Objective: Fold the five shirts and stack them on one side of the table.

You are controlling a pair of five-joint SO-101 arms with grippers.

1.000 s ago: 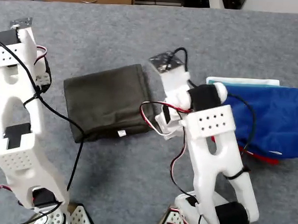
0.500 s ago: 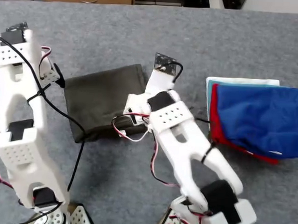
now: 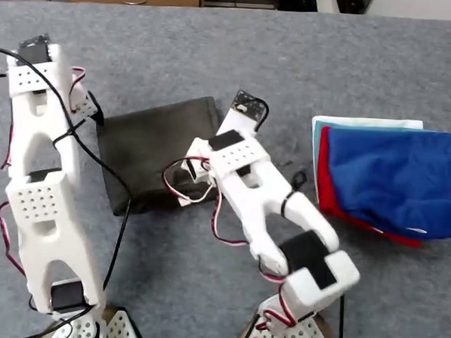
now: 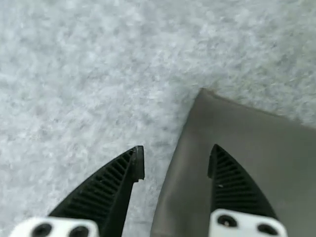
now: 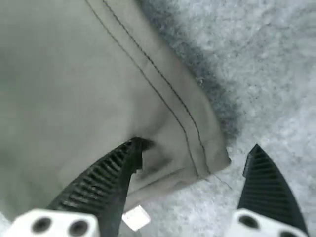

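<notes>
A folded dark olive shirt (image 3: 154, 150) lies left of the table's middle. My left gripper (image 4: 175, 163) hangs open over its far left corner (image 4: 247, 148), one finger above the cloth and the other (image 4: 118, 182) above bare table. My right gripper (image 5: 196, 150) stands open at the shirt's near right corner (image 5: 197, 148), with the stitched hem between its fingers and a small white tag (image 5: 136, 217) by one finger. In the high view the left arm (image 3: 38, 129) stands left of the shirt and the right arm (image 3: 244, 166) leans over its right edge.
At the right side sits a stack of folded shirts: blue (image 3: 399, 178) on top, red (image 3: 326, 193) under it, then teal and white edges (image 3: 364, 123). The grey felt table (image 3: 329, 61) is bare at the back. Servo cables (image 3: 179, 185) loop over the olive shirt.
The right arm has swung left, away from the stack and onto the olive shirt's near right corner. The left arm has shifted right toward the shirt's far left corner.
</notes>
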